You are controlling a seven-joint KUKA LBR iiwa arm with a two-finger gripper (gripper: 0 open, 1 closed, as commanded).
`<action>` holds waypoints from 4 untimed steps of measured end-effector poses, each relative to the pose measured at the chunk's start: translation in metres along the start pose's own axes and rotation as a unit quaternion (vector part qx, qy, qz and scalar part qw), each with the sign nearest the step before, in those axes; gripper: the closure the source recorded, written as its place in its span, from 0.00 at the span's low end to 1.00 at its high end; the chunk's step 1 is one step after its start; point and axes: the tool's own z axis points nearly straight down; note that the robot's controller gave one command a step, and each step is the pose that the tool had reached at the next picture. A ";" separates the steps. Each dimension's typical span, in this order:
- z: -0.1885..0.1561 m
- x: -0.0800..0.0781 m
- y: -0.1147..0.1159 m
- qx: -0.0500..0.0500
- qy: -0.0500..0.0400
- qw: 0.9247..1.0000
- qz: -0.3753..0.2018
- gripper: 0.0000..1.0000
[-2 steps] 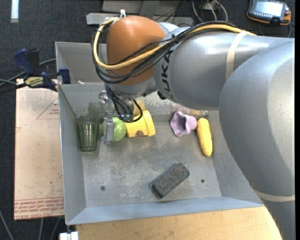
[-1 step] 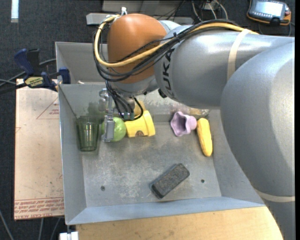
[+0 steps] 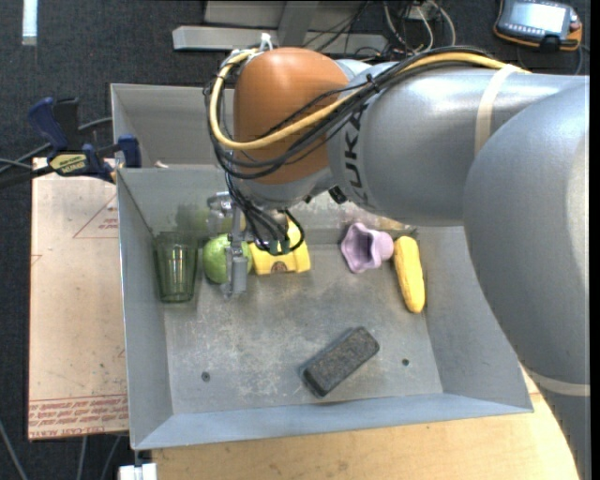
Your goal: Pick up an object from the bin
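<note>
Grey KUKA-lettered arm (image 3: 441, 141), gripper (image 3: 236, 284) just beside green ball (image 3: 215, 260), its open-or-closed state indiscernible.

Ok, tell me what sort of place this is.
Probably a robotics lab's grasping test station: a KUKA arm reaches into a grey metal bin of loose items such as a yellow banana and a dark block, with cables behind.
</note>
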 end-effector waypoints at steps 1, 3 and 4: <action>0.005 -0.010 -0.070 0.001 0.001 0.998 -0.064 0.00; 0.052 -0.016 -0.089 0.000 -0.002 0.985 -0.173 0.00; 0.074 -0.018 -0.085 0.000 -0.001 0.998 -0.065 0.00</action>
